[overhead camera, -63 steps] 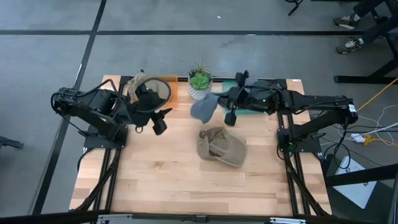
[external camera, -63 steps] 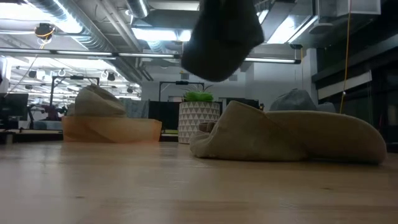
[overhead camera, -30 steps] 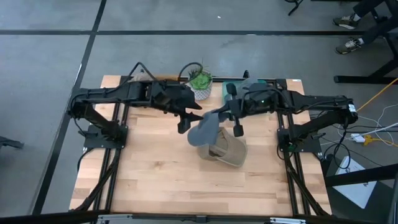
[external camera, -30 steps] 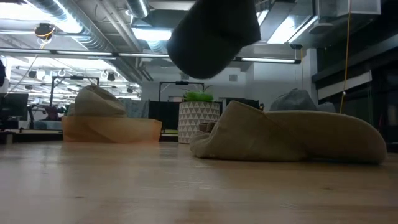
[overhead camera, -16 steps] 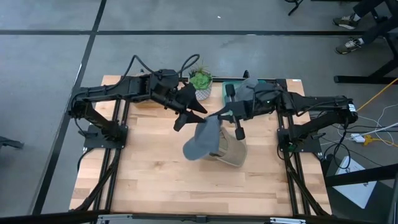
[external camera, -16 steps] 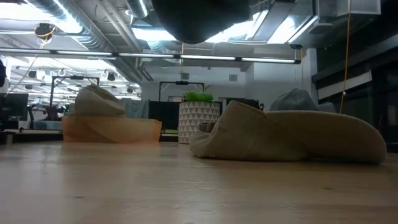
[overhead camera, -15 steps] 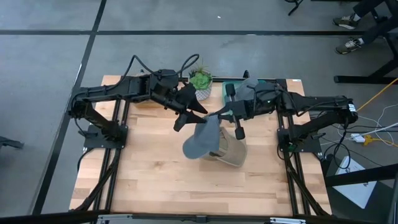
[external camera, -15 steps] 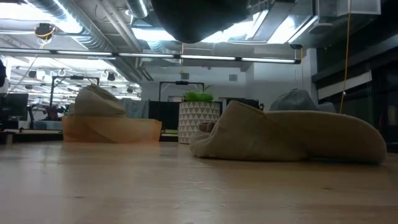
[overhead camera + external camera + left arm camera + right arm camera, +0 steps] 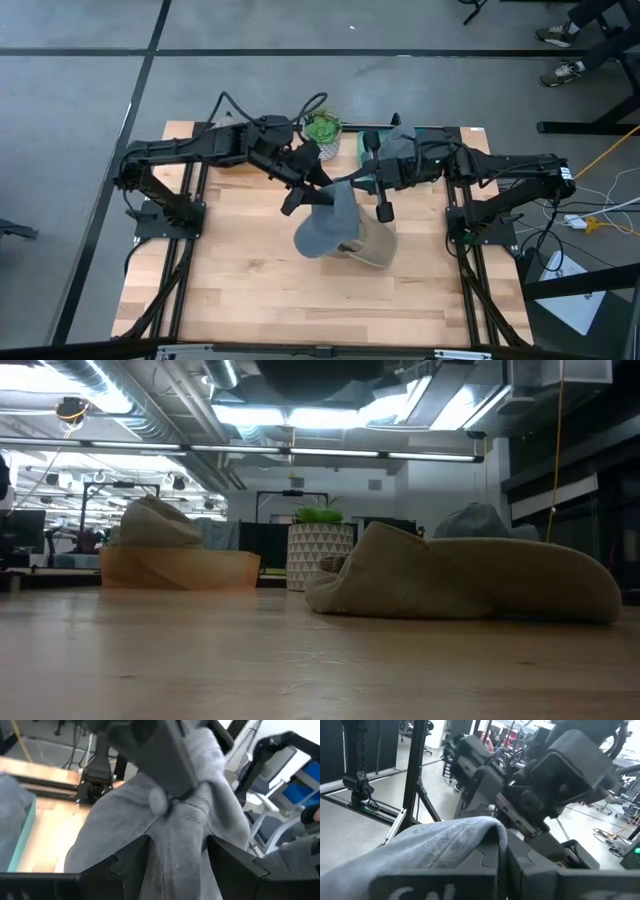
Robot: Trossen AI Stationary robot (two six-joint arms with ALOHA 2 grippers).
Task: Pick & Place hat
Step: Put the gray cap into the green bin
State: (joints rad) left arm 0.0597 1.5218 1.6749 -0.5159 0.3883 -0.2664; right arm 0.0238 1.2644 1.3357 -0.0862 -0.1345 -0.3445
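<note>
A grey hat (image 9: 322, 230) hangs in the air over the table's middle, between both grippers. In the low view only its underside (image 9: 320, 375) shows, at the top edge. My left gripper (image 9: 308, 197) reaches in from the left and is closing on the hat. My right gripper (image 9: 350, 185) comes from the right and is shut on it. A tan hat (image 9: 372, 243) lies flat on the table just right of the grey one and partly under it. My left gripper has a bunched fold of the grey hat (image 9: 175, 855) between its two fingers (image 9: 135, 857), which come from the table's left. The hat is lifted clear. My right gripper pinches a gathered part of the hat (image 9: 172, 802) with its fingers (image 9: 165, 765), reaching from the table's right; cloth drapes over it (image 9: 440, 840).
A potted plant (image 9: 322, 128) stands at the far edge. A teal tray (image 9: 365, 148) holding another grey hat (image 9: 400, 138) sits to its right. An orange basket (image 9: 180, 568) with a tan hat inside (image 9: 155, 525) is at far left. The near half of the table is bare wood.
Held by my right gripper, the grey hat has risen; in the low view it is now almost out of the picture's top. Its free part has swung toward the near edge. My left gripper has edged in beside my right gripper, up to the hat.
</note>
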